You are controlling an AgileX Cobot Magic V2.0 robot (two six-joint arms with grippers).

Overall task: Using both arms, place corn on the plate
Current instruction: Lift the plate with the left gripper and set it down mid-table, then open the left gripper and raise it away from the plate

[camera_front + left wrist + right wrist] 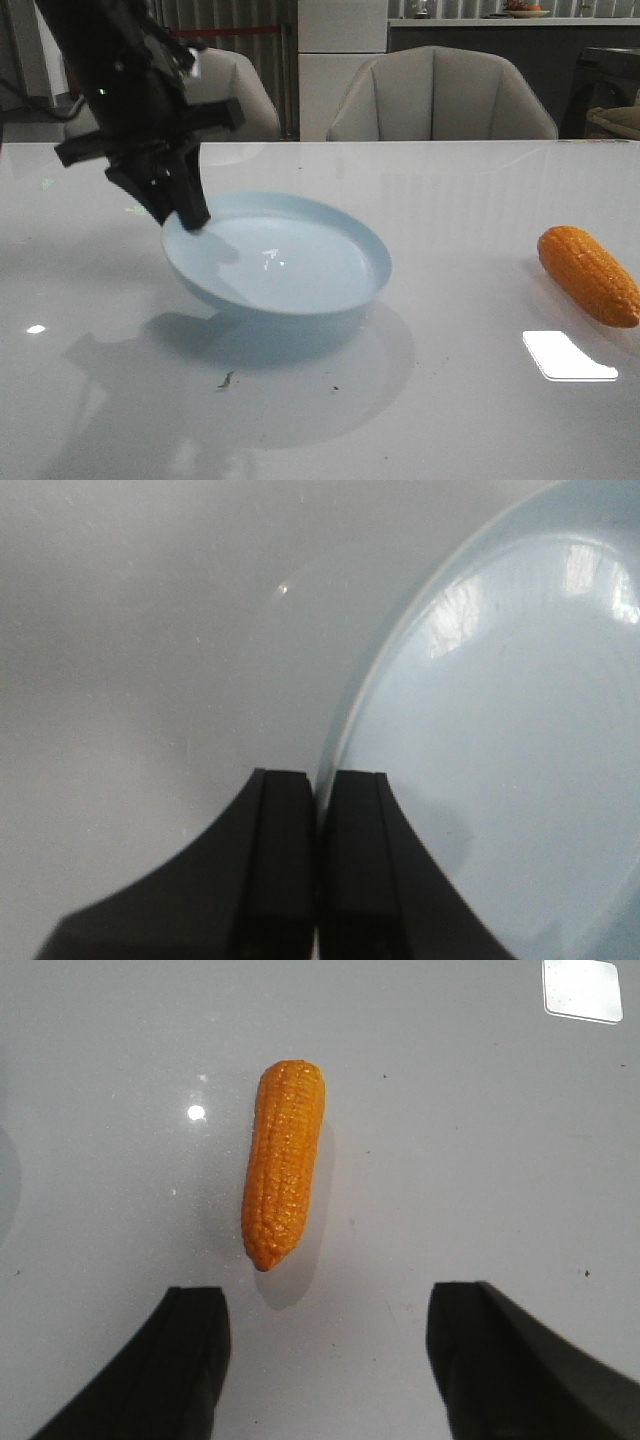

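Note:
The pale blue plate (290,262) hangs tilted above the table at centre left, its shadow beneath it. My left gripper (190,215) is shut on the plate's left rim; in the left wrist view the rim (345,720) runs between the closed fingers (283,840) of the gripper (320,790). The orange-yellow corn (588,274) lies on the table at the far right. In the right wrist view the corn (283,1160) lies ahead of my right gripper (328,1305), which is open and empty, its tapered tip pointing toward the fingers. The right arm is out of the front view.
The white glossy table (450,400) has bright light reflections, one near the corn (568,356). Two beige chairs (440,95) stand behind the table's far edge.

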